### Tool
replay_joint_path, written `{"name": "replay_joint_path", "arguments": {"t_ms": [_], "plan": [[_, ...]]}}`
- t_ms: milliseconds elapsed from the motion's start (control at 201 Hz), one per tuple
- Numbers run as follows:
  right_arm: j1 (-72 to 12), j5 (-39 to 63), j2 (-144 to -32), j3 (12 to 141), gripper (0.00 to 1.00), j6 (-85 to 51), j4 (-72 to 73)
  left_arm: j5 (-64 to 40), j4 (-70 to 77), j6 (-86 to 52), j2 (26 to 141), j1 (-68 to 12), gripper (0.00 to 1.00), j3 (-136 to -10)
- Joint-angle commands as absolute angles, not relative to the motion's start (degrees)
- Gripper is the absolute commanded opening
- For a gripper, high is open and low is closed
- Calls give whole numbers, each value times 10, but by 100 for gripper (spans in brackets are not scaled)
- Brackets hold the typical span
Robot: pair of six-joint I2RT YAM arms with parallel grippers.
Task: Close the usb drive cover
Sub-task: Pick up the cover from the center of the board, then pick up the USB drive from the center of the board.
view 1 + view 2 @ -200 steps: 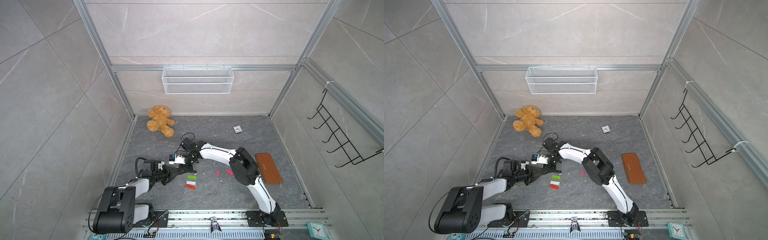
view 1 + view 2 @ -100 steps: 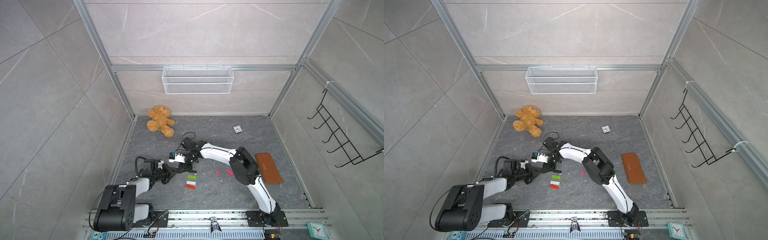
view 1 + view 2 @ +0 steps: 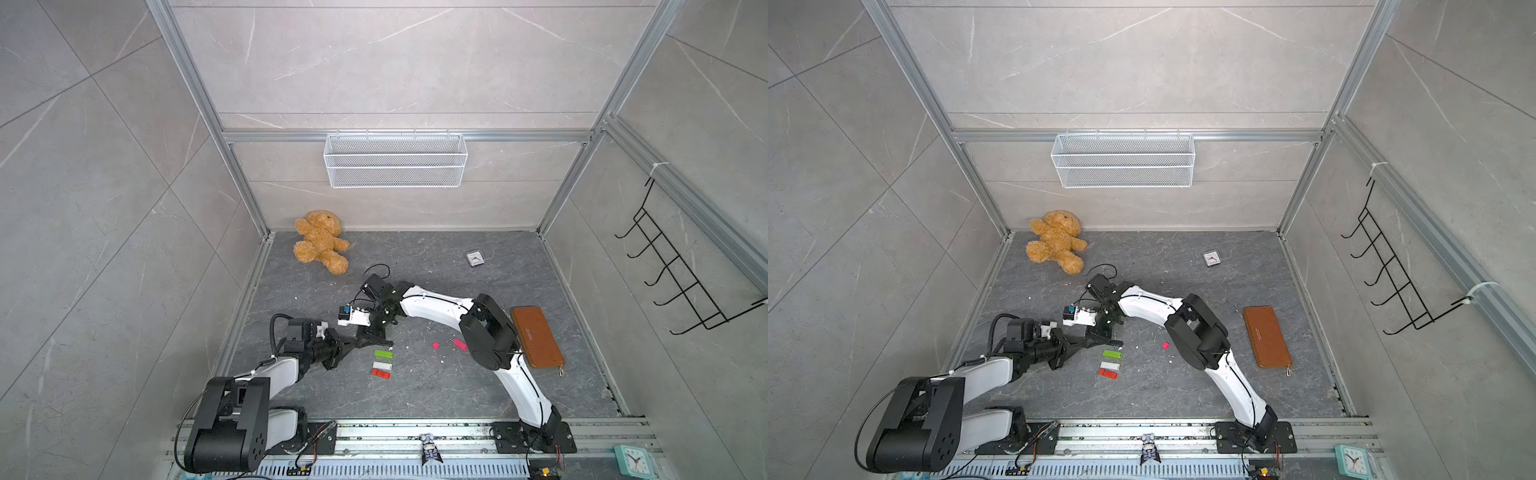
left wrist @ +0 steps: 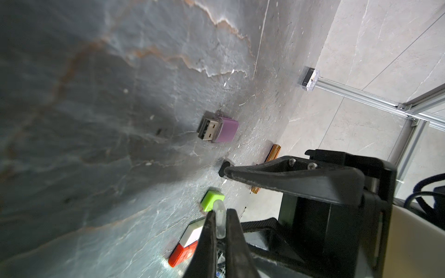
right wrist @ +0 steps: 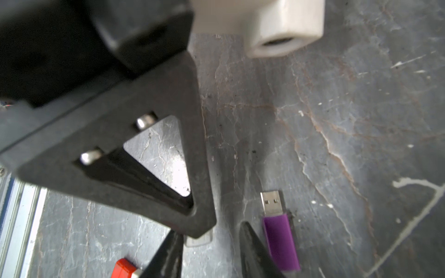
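A purple usb drive [image 4: 226, 130] lies flat on the dark stone floor with its metal plug bare [image 5: 272, 199]. Its clear cover [image 4: 220, 226] is pinched between the tips of my left gripper [image 4: 221, 213], which is shut on it just above the floor. In the right wrist view the cover [image 5: 199, 239] shows under the left finger [image 5: 192, 168], a short way beside the purple drive [image 5: 280, 240]. My right gripper [image 5: 210, 228] stands open, its two tips either side of the cover and not touching it. In a top view both grippers meet left of centre [image 3: 370, 336].
Green [image 3: 383, 354], white [image 3: 382, 365] and red [image 3: 381, 374] capped drives lie in a row just in front of the grippers. Two pink pieces [image 3: 435, 345] lie to the right, then a brown wallet [image 3: 536, 343]. A teddy bear [image 3: 320, 247] and a small clock [image 3: 474, 258] lie further back.
My left gripper has shut on the clear cover and my right gripper has opened off it. Both arms have hardly moved.
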State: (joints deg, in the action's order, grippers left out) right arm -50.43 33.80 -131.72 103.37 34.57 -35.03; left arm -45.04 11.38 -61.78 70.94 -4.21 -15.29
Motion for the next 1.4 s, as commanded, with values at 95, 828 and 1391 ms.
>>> {"name": "replay_joint_path", "arguments": {"t_ms": [95,828,1391], "plan": [[-486,299,-1276,1042,46,411,-394,-446,32,-580,670,-42,0,-181],[-490,265,-1388,1181,51,426,-452,-451,-85,-529,609,37,0,-206],[-510,165,-1409,1171,48,459,-456,-462,-110,-514,597,67,0,-215]]}}
